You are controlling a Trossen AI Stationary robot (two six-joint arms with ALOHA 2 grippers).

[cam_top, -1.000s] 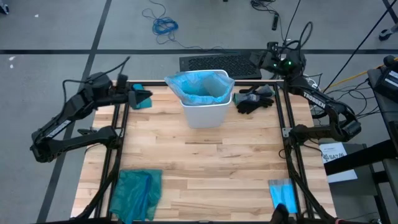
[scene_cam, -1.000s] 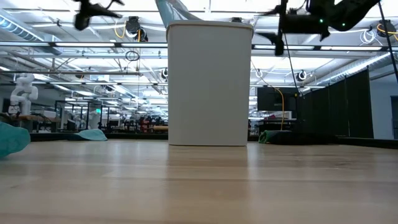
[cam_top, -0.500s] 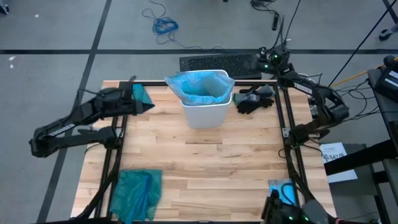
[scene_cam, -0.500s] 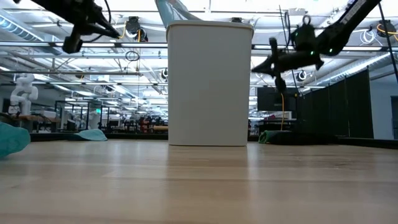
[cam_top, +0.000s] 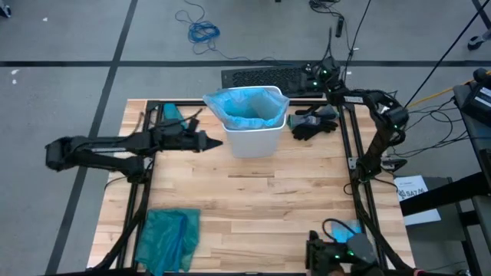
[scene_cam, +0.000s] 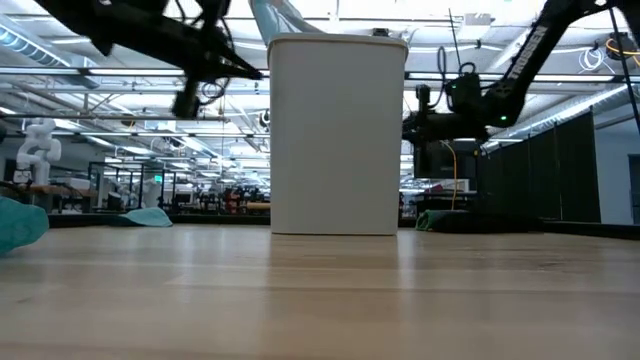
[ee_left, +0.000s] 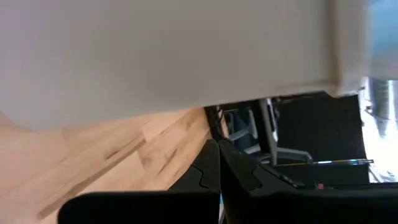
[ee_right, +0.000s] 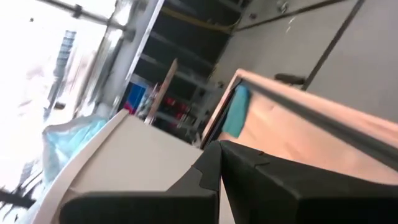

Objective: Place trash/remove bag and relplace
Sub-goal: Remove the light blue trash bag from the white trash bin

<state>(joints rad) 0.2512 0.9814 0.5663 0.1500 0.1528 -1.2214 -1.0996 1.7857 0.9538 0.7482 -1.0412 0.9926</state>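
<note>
Both arms are swinging in toward the white bin: the left tool, pinched shut and empty, is nearing its side, the right tool, also closed, is behind it, and the light-blue bag is still lining it.

I count one white plastic bin lined with one translucent light-blue plastic bag at twelve o'clock on my table, one pair of black gloves at two, one crumpled teal-green plastic bag at seven, one small teal scrap at ten, and my two dark arms.
</note>
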